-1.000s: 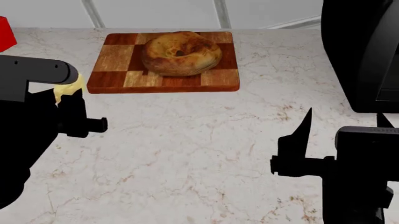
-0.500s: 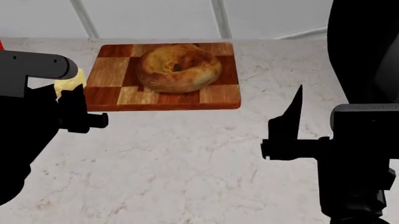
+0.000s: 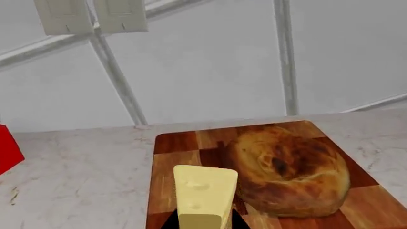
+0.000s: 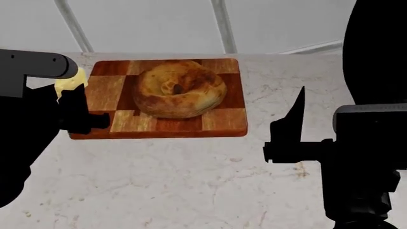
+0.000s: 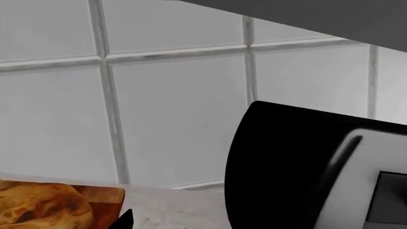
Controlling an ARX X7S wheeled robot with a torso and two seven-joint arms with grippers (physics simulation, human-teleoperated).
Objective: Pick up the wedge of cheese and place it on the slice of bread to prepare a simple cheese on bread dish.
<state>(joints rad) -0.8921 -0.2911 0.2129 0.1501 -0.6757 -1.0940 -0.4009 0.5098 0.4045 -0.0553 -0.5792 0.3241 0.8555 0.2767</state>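
The marble counter (image 4: pixel 190 181) carries everything, and the landmark on it is the checkered cutting board (image 4: pixel 226 119). The slice of bread (image 4: pixel 178 93) lies on the middle of this board, a round golden-brown loaf with a dimple in the centre. A large black appliance (image 5: pixel 305 167) stands to the right of the board, against the tiled wall. A red block (image 3: pixel 7 152) sits on the counter to the left of the board.

The left gripper (image 3: pixel 202 222) pinches the wedge of cheese (image 3: pixel 202 198) between its jaws and holds it in the air at the left edge of the board, near the bread but not over it. The right gripper (image 4: pixel 292 129) hangs to the right of the board with nothing in it; whether its jaws are spread or pressed together cannot be told.

The step in hand seems to be the carrying. The next move probably calls for bringing the cheese over the bread, lowering it, and then opening the jaws.
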